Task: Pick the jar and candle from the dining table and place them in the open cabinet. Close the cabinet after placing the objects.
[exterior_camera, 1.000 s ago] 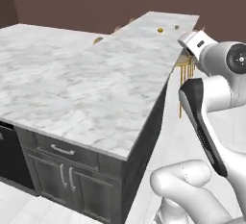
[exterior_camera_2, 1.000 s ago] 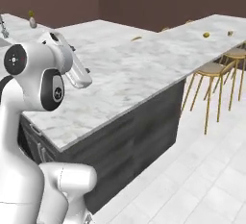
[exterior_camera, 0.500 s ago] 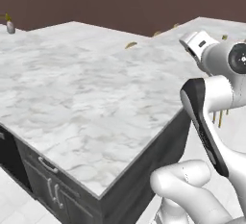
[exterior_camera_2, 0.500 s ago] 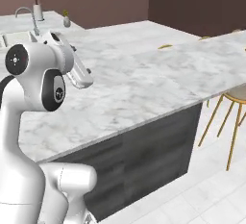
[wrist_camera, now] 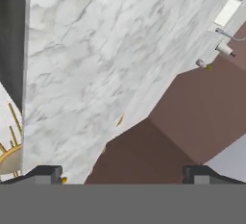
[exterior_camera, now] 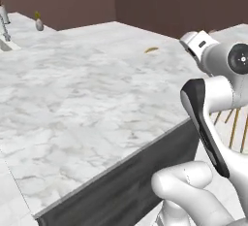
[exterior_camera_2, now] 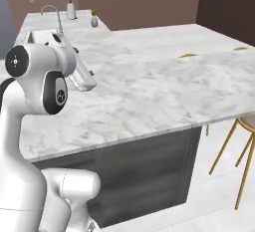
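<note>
My gripper (wrist_camera: 122,175) is open, with nothing between its two dark fingertips (wrist_camera: 48,172). It hangs in the air over the near side of a big white marble top. In the right base view the hand (exterior_camera_2: 82,79) is held high at the left, close to the arm. The dining table (exterior_camera_2: 219,71) is the right-hand stretch of marble, with a gold-legged stool (exterior_camera_2: 241,126) under its edge. Small gold shapes (exterior_camera_2: 188,55) at its far edge are too small to identify. The jar and the candle are out of view.
A marble counter (exterior_camera_2: 124,96) over a dark front fills the left and middle. At its far left end are a sink with a faucet (exterior_camera_2: 50,14), a bottle (exterior_camera_2: 71,11) and a small vase (exterior_camera_2: 94,21). Brown walls close the back.
The whole picture has shifted, so the base has driven and turned. The sink end of the counter has come into view and the stools have slid off right. The arm's pose is unchanged.
</note>
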Available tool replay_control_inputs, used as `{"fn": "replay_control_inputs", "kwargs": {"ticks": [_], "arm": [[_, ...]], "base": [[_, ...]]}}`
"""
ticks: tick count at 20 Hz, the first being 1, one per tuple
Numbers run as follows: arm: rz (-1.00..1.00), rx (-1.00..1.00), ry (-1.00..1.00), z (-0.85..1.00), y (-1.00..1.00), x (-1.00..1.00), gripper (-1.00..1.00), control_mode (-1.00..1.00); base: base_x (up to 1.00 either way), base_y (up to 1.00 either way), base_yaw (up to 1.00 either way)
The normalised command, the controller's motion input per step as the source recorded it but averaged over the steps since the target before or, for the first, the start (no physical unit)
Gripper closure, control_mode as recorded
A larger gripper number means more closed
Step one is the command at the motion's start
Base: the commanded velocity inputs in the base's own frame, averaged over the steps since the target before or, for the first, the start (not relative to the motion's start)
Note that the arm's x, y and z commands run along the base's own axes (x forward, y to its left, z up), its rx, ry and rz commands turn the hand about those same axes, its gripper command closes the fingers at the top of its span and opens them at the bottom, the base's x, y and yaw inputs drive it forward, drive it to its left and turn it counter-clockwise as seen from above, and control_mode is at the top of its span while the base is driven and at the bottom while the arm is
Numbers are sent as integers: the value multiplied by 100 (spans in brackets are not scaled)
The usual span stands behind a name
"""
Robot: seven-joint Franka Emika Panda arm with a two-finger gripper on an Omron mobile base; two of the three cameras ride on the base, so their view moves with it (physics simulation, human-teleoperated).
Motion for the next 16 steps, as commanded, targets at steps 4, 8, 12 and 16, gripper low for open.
{"fn": "replay_control_inputs", "kwargs": {"ticks": [4,8,12,16], "arm": [[0,0,0,0,0,0,-100,100],[0,0,0,0,0,0,-100,100],[0,0,0,0,0,0,-100,100],[0,0,0,0,0,0,-100,100]], "base": [[0,-100,44],[-15,-100,39],[-64,-100,20],[-84,-100,23]]}}
